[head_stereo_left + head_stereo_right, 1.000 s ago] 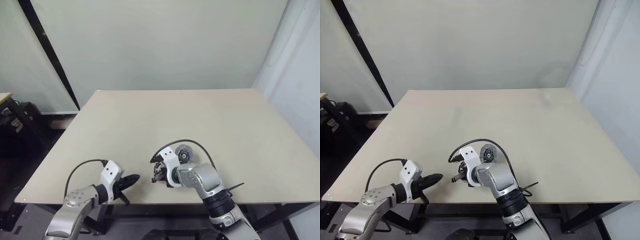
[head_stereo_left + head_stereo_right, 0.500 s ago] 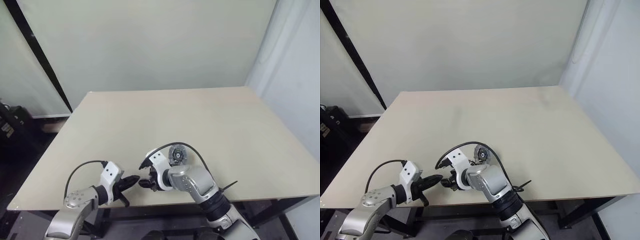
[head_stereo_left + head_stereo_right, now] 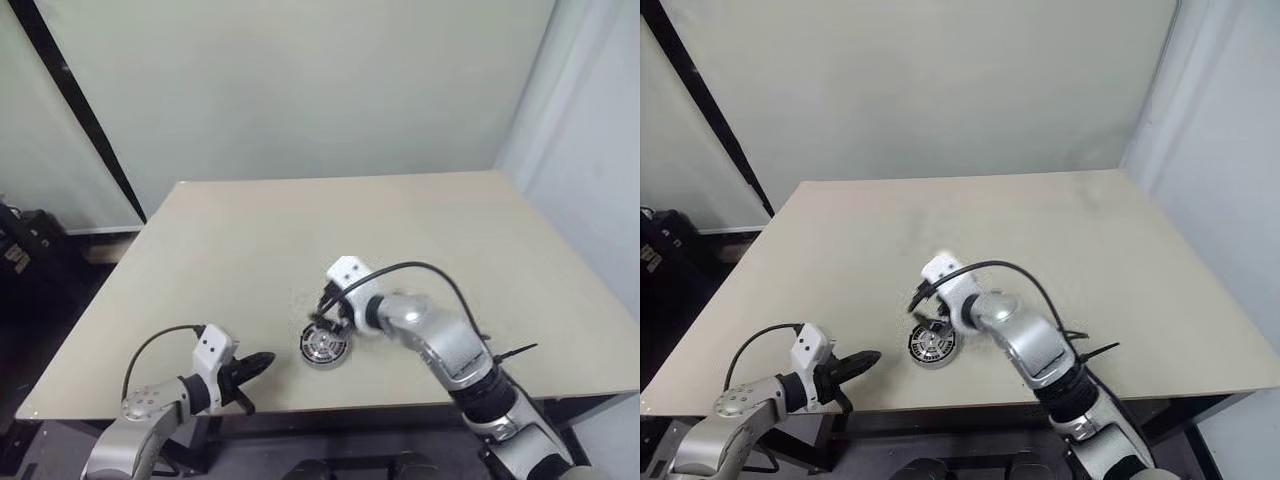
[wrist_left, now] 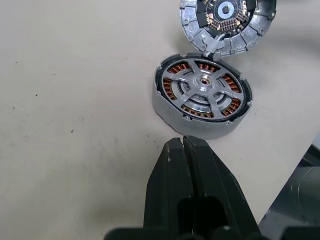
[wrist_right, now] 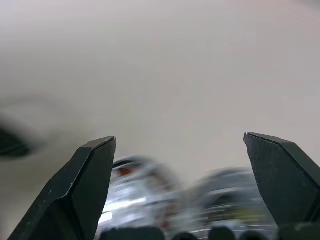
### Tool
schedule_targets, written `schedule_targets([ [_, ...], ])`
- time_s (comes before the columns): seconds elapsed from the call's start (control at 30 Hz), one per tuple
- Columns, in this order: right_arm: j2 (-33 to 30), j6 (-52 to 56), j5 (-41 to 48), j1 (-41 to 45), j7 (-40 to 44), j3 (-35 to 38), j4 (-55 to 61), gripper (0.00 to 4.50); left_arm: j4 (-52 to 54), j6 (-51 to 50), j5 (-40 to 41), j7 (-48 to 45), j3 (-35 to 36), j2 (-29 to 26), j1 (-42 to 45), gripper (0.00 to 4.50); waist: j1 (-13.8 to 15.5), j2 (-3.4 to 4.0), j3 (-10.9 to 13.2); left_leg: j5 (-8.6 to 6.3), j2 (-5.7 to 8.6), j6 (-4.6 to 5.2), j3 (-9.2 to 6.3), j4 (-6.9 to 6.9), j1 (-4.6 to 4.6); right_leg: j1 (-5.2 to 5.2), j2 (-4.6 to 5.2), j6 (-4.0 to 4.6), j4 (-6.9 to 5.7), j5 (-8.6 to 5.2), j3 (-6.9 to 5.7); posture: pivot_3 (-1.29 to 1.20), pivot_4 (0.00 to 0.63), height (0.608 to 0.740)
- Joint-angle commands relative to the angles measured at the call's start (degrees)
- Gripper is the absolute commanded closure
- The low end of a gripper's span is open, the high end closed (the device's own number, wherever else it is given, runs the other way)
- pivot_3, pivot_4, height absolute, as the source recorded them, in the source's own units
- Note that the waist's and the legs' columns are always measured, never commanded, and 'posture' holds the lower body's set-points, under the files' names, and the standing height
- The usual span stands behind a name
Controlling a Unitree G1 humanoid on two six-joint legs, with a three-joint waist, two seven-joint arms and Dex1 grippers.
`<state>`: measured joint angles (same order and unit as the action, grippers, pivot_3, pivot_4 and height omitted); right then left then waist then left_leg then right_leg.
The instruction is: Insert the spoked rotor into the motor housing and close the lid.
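Now spoked rotor (image 4: 203, 89) sitting seated in motor housing (image 4: 172, 111), near table's (image 3: 500, 250) front edge. Lid (image 4: 227, 22) lying touching housing at its 2 o'clock, awaiting closing. Right gripper (image 5: 180, 150) hovering above, fingers apart, gripping nothing. Left gripper (image 4: 183, 145) idling at housing's 9 o'clock, fingers together.

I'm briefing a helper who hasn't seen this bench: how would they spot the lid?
On the beige table, look near the front edge, where two round metal parts touch. The lid is the one lying open-side up, showing a dark circuit ring inside its silver rim; the motor housing beside it shows copper windings under spokes.
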<state>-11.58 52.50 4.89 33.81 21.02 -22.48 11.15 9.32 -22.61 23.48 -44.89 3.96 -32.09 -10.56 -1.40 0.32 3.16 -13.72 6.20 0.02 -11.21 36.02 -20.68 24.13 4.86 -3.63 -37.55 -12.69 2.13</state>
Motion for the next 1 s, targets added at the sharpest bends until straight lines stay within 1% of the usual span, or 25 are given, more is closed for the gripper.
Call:
schedule_targets([
  [0.03, -3.9, -6.6, -4.2, 2.7, -2.2, 4.1, -2.7, 0.03, 2.2, 0.2, 1.4, 0.2, 1.9, 0.2, 1.1, 4.50, 0.0, -0.01, 0.0, 0.00, 0.00, 0.00, 0.00, 0.00, 0.01, -0.02, 0.00, 0.00, 0.01, 0.00, 0.00, 0.00, 0.000, 0.740],
  [0.13, -8.4, -10.9, -7.9, 2.6, -2.5, 3.7, -7.4, 0.03, 2.2, 0.0, 1.6, 0.2, 2.1, 0.5, 1.3, 4.50, 0.1, -0.05, 0.0, 0.03, 0.01, 0.05, 0.02, 0.00, 0.02, -0.05, 0.01, 0.00, 0.02, 0.00, 0.00, 0.00, 0.000, 0.740],
  [0.23, -11.3, -13.2, -10.4, 1.7, -1.2, 2.4, -11.5, 0.03, 2.3, -0.1, 1.6, 0.0, 2.2, 0.4, 1.5, 4.50, 0.0, -0.05, 0.0, 0.11, -0.01, 0.19, 0.08, -0.02, -0.02, -0.08, 0.02, 0.01, 0.01, 0.00, 0.05, 0.00, 0.000, 0.740],
  [0.33, -13.1, -15.5, -12.2, 0.0, 1.1, 0.0, -14.8, 0.03, 2.4, -0.4, 1.7, -0.1, 2.4, 0.4, 1.7, 4.50, 0.0, -0.06, 0.0, 0.10, -0.05, 0.21, 0.16, -0.03, -0.01, -0.08, 0.01, 0.01, 0.02, 0.00, 0.08, 0.00, 0.000, 0.740],
  [0.4, -13.0, -16.8, -12.8, -1.3, 2.6, -1.3, -15.8, 0.03, 2.5, -0.5, 1.8, -0.1, 2.6, 0.4, 1.8, 4.50, -0.1, -0.06, 0.0, 0.08, -0.08, 0.24, 0.23, -0.03, -0.01, -0.07, 0.01, 0.01, 0.02, 0.00, 0.10, 0.00, 0.000, 0.740],
  [0.53, -10.6, -18.3, -11.5, -3.6, 5.8, -2.3, -15.1, 0.03, 2.7, -0.8, 1.9, -0.2, 2.8, 0.3, 1.8, 4.50, -0.1, -0.06, 0.0, 0.08, -0.09, 0.26, 0.28, -0.02, -0.01, -0.06, 0.01, 0.01, 0.01, 0.00, 0.14, 0.00, 0.000, 0.740],
  [0.7, -3.5, -16.8, -5.6, -6.7, 10.4, -2.1, -10.5, 0.03, 3.3, -1.5, 2.0, -0.3, 3.1, 0.0, 1.7, 4.50, 0.0, -0.07, 0.0, 0.08, -0.10, 0.25, 0.25, 0.01, 0.02, -0.10, -0.01, 0.01, 0.00, 0.01, 0.13, 0.00, 0.000, 0.740],
  [0.8, -1.2, -16.9, -5.8, -7.4, 11.5, -4.1, -10.3, 0.03, 3.5, -1.7, 2.0, -0.3, 3.1, -0.1, 1.7, 4.50, 0.0, -0.06, 0.0, 0.08, -0.10, 0.25, 0.24, 0.01, 0.03, -0.09, -0.03, 0.01, -0.02, 0.01, 0.12, 0.00, 0.000, 0.740],
  [0.87, -0.1, -17.9, -7.2, -7.3, 11.7, -6.2, -11.8, 0.03, 3.8, -1.8, 2.1, -0.3, 2.9, -0.1, 1.6, 4.50, 0.1, -0.06, 0.0, 0.07, -0.10, 0.24, 0.23, 0.02, 0.06, -0.10, -0.02, 0.01, -0.01, 0.01, 0.12, 0.00, 0.000, 0.740],
  [1.0, 2.0, -20.4, -8.5, -6.8, 11.4, -7.8, -16.8, 0.03, 4.2, -2.0, 2.2, -0.1, 2.8, -0.1, 1.5, 4.50, 0.1, -0.06, 0.0, 0.07, -0.07, 0.22, 0.23, 0.05, 0.09, -0.08, -0.02, 0.01, -0.01, 0.01, 0.11, 0.00, 0.000, 0.740],
])
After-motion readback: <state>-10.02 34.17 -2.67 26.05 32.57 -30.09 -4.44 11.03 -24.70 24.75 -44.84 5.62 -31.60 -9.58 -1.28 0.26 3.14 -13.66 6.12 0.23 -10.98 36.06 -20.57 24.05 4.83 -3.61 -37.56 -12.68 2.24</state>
